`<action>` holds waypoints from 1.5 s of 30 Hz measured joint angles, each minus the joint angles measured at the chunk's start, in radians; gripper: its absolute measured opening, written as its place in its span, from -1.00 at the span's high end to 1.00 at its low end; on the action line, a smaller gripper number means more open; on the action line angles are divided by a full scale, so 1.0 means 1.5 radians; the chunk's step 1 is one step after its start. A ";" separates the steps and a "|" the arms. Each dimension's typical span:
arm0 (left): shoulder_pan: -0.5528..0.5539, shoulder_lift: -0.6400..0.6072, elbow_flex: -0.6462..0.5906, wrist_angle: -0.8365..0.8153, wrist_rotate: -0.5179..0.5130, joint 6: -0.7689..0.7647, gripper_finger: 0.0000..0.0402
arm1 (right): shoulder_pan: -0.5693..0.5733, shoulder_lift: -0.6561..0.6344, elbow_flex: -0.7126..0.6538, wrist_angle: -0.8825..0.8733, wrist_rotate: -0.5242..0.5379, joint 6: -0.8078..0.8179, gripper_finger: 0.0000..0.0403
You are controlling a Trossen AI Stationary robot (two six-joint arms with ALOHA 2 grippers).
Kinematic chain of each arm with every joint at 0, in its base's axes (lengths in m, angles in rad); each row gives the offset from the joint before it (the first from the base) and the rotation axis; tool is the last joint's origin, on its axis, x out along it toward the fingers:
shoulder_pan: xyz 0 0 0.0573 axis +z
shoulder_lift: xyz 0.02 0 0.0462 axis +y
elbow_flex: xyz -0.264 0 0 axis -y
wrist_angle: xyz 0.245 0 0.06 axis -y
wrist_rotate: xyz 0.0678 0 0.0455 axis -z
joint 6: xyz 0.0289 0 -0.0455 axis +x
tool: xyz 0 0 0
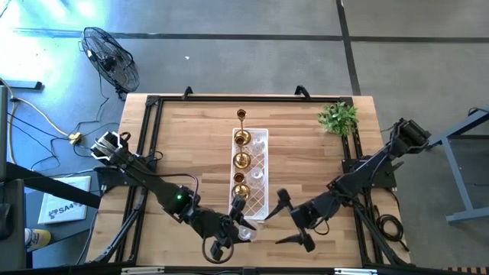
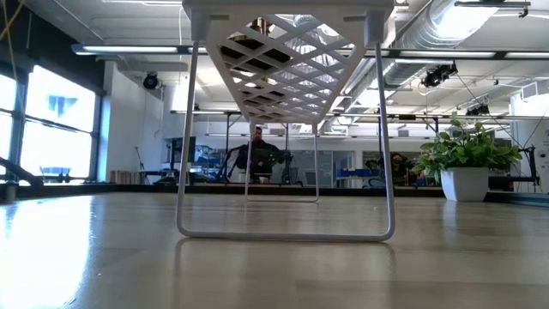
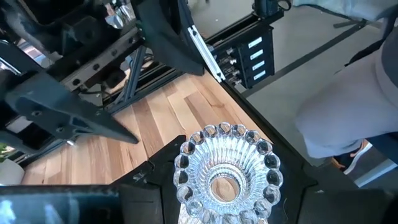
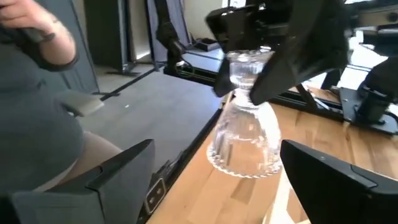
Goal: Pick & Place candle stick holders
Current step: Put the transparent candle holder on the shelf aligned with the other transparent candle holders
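Your left end effector (image 1: pixel 243 226) is clamped on a clear glass candle stick holder (image 3: pixel 225 169), gripping it by the narrow stem so the flared, beaded base hangs free; in the right wrist view the same piece shows lifted clear of the wood, tilted, with the dark fingers (image 4: pixel 292 59) pinching its neck. It sits at the near end of the white lattice tray (image 1: pixel 260 164), close to the front edge of the tabletop (image 1: pixel 191 137).

Your right end effector (image 1: pixel 286 218) stands just beside it with its fingers spread wide apart, holding nothing, one finger (image 4: pixel 124 171) on each side of the glass piece in its own wrist view and not touching it.

Moving outward, the tray runs down the middle of the tabletop. Along its left half you have three brass-gold holders (image 1: pixel 241 160) in a row, with the taller thin-stemmed one (image 1: pixel 241 115) at the tray's far end. At least one more glass holder (image 1: pixel 258 175) rests on the tray's right half. The small green plant (image 1: pixel 338 118) sits near the far right corner, well apart from both arms. A person (image 4: pixel 37 93) stands close to the front edge.
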 joint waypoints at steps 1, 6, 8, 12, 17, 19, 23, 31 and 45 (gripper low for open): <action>0.000 0.000 0.000 0.004 0.000 0.002 0.22 | 0.000 0.000 0.000 0.000 -0.004 -0.006 -0.69; 0.000 0.000 0.000 0.041 -0.001 0.029 0.22 | 0.000 0.000 0.000 -0.001 0.107 -0.009 -0.69; 0.000 0.000 0.000 0.061 -0.003 0.041 0.22 | -0.005 0.000 0.000 -0.004 0.138 -0.009 -0.68; 0.006 0.000 0.000 0.077 -0.014 0.057 0.22 | -0.015 0.000 0.000 -0.003 0.130 0.002 -0.69; 0.026 0.000 0.000 0.078 -0.016 0.058 0.22 | -0.021 0.019 0.000 0.004 0.129 0.002 -0.68; 0.035 0.000 0.000 0.078 -0.012 0.057 0.23 | -0.026 0.035 0.000 0.015 0.127 0.002 -0.69; 0.046 0.000 -0.001 0.088 0.003 0.056 0.23 | -0.036 0.063 0.000 0.039 0.120 0.000 -0.68; 0.052 0.000 -0.001 0.090 0.009 0.059 0.23 | -0.037 0.067 0.000 0.092 0.091 -0.015 -0.68; 0.060 0.000 -0.001 0.107 0.029 0.088 0.24 | -0.040 0.067 0.000 0.113 0.069 -0.027 -0.68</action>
